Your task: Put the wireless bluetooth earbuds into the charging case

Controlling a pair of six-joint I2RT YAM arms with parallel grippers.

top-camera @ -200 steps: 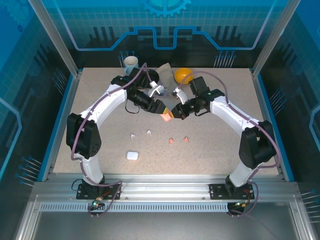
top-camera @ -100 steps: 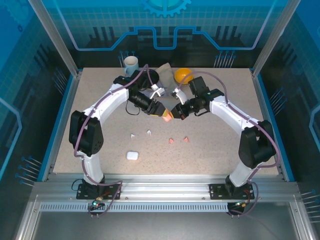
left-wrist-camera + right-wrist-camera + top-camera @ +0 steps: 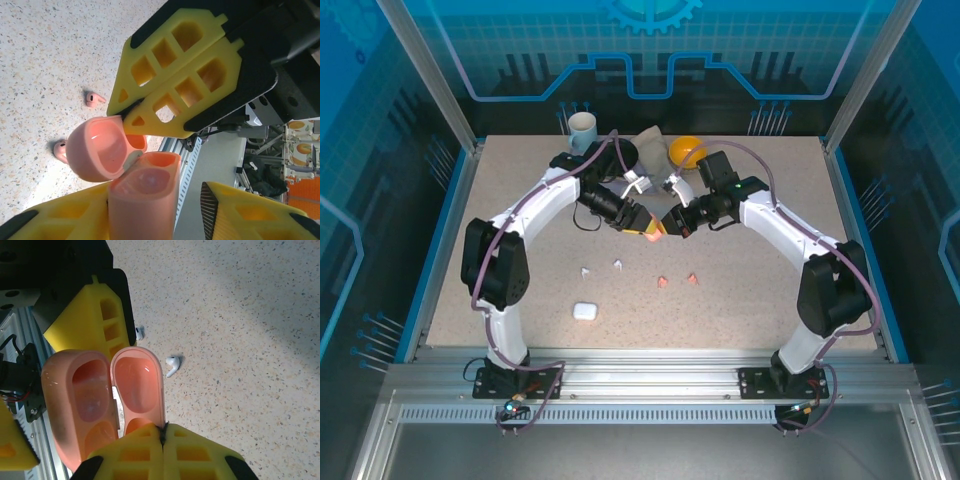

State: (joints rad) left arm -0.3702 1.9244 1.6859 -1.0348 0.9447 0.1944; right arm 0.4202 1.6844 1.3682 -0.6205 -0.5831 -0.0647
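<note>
Closest to the front edge is a white charging case point(image 3: 584, 311) with bare table point(image 3: 760, 300) all around it. Just past it, the white earbuds point(image 3: 618, 264) and pink earbuds point(image 3: 662, 281) lie loose in a rough row, none touching. Mid-table, the open pink charging case point(image 3: 651, 233) is up between both arms. The right gripper point(image 3: 162, 432) is pinched tight on the lid's edge. The left gripper point(image 3: 638, 222) straddles the base, but I can't tell if it's actually clamping. A mug point(image 3: 581, 126) and an orange bowl point(image 3: 687, 150) crowd the back edge.

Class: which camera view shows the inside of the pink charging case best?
Right wrist: the pink charging case is open, both hollows facing the lens. Left wrist shows it obliquely; top external, a small pink speck.
</note>
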